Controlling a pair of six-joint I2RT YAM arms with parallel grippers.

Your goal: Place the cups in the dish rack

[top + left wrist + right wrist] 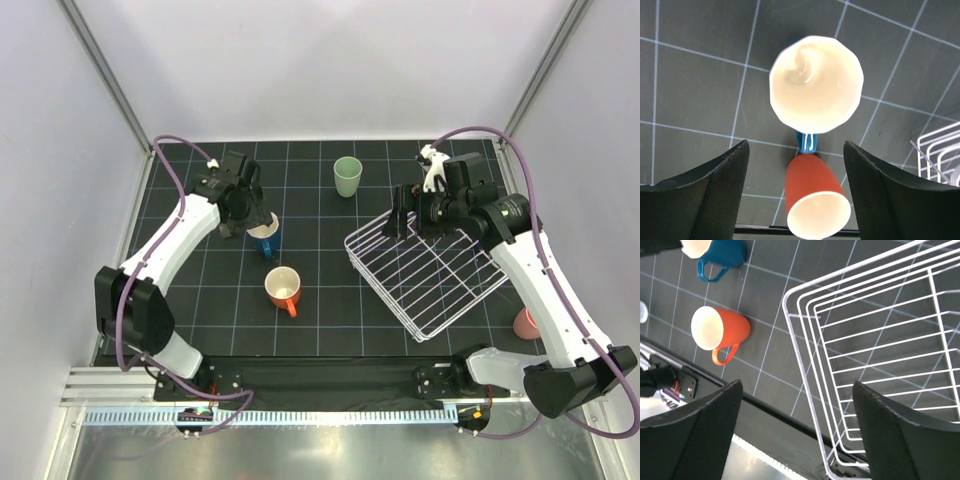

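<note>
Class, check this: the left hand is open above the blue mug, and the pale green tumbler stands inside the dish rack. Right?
No. The pale green tumbler stands on the mat outside the dish rack, as the top external view shows; the rest holds.

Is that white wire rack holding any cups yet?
Empty. The dish rack shows only bare wire; the orange mug and blue mug sit outside it.

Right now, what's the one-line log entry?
left gripper: open above blue mug | right gripper: open over dish rack, no cups inside | orange mug: upright
</note>
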